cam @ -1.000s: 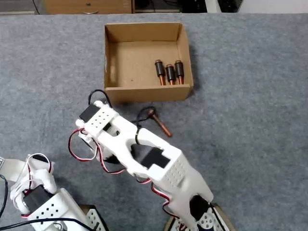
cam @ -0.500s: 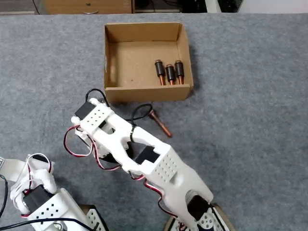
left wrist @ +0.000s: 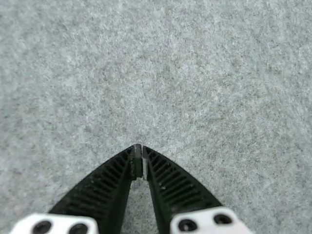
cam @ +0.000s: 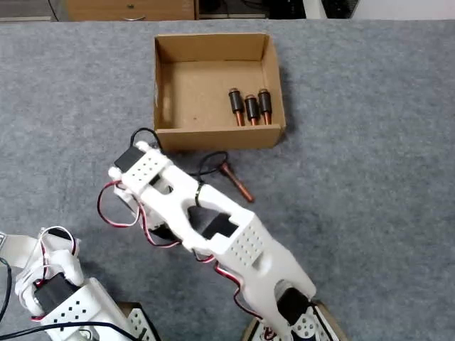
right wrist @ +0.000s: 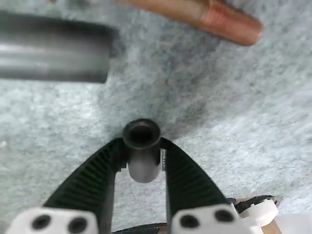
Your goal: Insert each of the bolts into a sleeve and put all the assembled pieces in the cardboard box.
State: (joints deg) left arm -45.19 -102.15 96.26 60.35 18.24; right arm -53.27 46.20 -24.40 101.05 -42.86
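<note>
Cardboard box (cam: 199,85) sits far-centre on table (cam: 370,177). 3 assembled pieces (cam: 250,106) lie in it side by side, at its right, by near wall. Loose bolt (cam: 237,182) lies on table just near of box. Right arm (cam: 234,245) runs from near edge diagonally far-left, wrist end close to box's near-left corner, bolt to its right. Sleeve (right wrist: 142,163) sits btwn fingers of right gripper (right wrist: 141,146), bolt just beyond it. Left arm (cam: 57,291) at near-left corner; left gripper (left wrist: 138,156) over bare table, tips touching.

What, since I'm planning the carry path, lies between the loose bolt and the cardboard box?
Grey carpet, plus an arm's black cable loop near the bolt; the high view shows it.
</note>
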